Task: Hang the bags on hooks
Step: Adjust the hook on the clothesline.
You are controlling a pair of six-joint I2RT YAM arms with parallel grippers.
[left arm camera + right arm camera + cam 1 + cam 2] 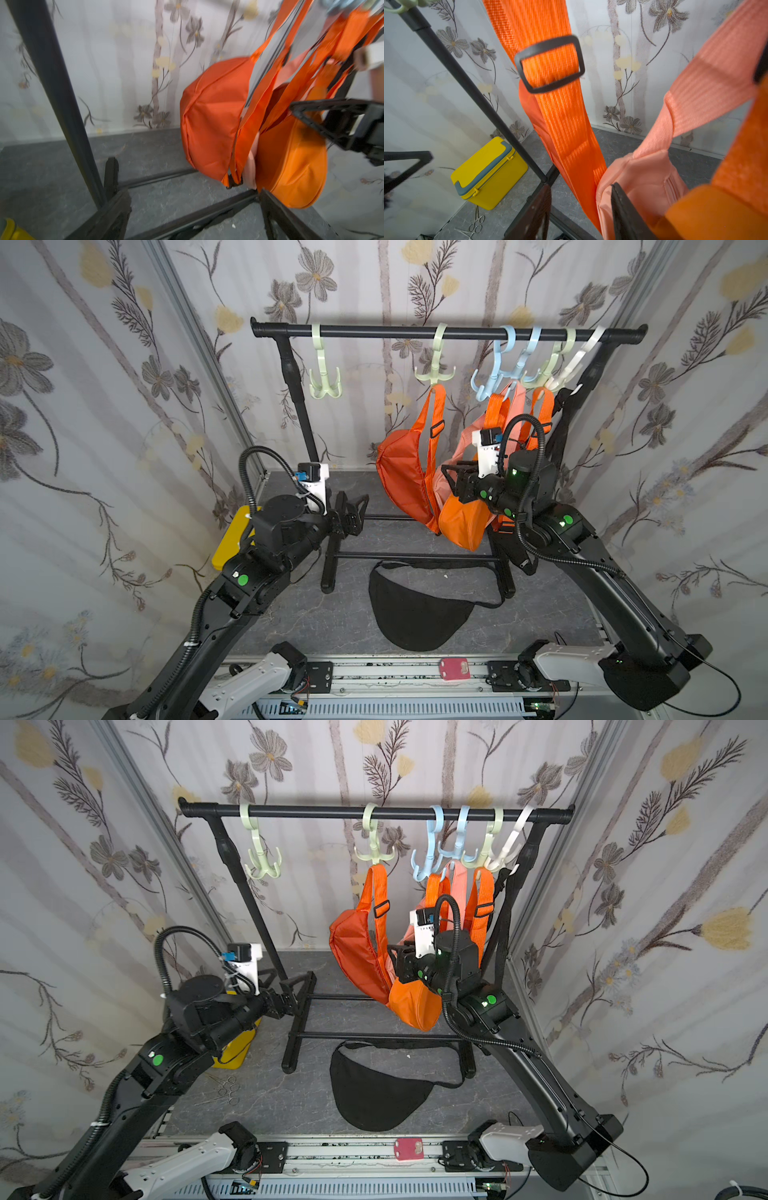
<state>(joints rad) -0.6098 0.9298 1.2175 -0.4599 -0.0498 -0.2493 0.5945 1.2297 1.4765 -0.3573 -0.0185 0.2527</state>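
The black metal garment rack [374, 332] spans the dark grey marbled counter [316, 614] ahead of both your hands. The black crescent-shaped fabric bag [415, 610] lies flat on the counter, below the right hand [449, 481] and nearer the arm bases. I judge it the one left to hang. Bright orange fabric bags [401, 485] and a peach fabric bag [639, 178] hang right at the right hand's fingertips. Its fingers stand parted and pinch nothing, with the peach cloth only lying against one. The left hand [352, 506] sits low by the rack's post, spread wide and empty. This looks like the release step. Next, back your right hand clear of the straps, drop to the black bag's strap, and lift it to the empty pale green plastic hook [325, 383] above the left hand.
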